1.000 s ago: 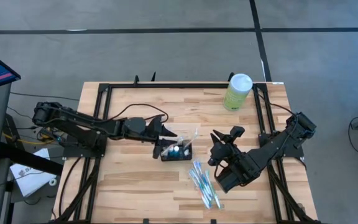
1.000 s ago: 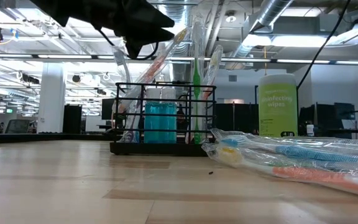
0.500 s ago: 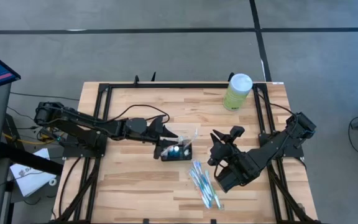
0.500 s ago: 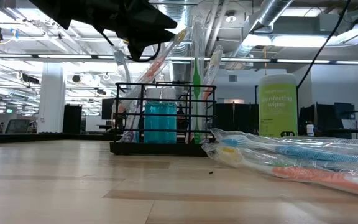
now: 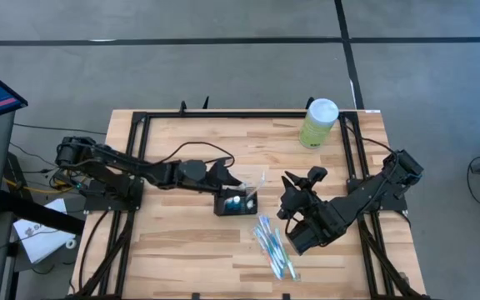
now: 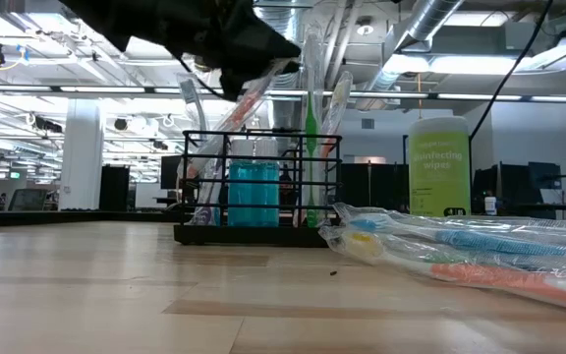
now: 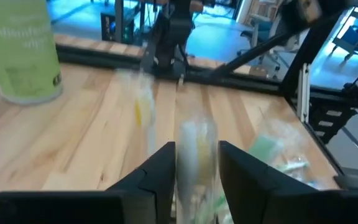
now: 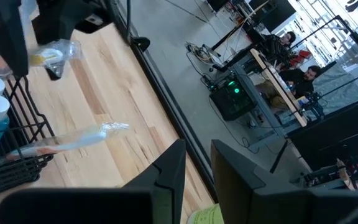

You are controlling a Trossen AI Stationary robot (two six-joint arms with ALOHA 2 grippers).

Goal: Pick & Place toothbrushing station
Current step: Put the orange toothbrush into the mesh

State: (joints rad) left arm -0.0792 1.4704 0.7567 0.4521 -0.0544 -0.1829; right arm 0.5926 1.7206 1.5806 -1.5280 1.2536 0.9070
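The toothbrushing station (image 5: 237,205) is a low black wire holder at the table's middle; it also shows in the low view (image 6: 258,228). Several wrapped toothbrushes and white-capped bottles (image 6: 254,192) stand in it. My left gripper (image 5: 232,187) reaches over the holder's top from the left and is part open around the upper end of a wrapped toothbrush (image 7: 197,140). My right gripper (image 5: 295,193) waits right of the holder, open by a narrow gap and empty (image 8: 199,167). My left gripper has the upper end (image 7: 197,149) of a wrapped toothbrush between its two part-open fingers, wrapper and all. The fingers come slanting from the table's left and above. The toothbrush (image 6: 232,130) leans, and its lower end stands in the holder.
A bundle of wrapped toothbrushes (image 5: 273,247) lies on the table near-right of the holder, also seen in the low view (image 6: 460,254). A pale-green wipes canister (image 5: 317,123) stands at the far right. A black frame rail (image 5: 223,115) runs round the table. People sit in the room beyond (image 8: 303,74).
My left gripper has moved toward the table's right edge, from beside the holder's left end to over the holder, onto the top of the leaning toothbrush. The holder and the right arm have kept still.
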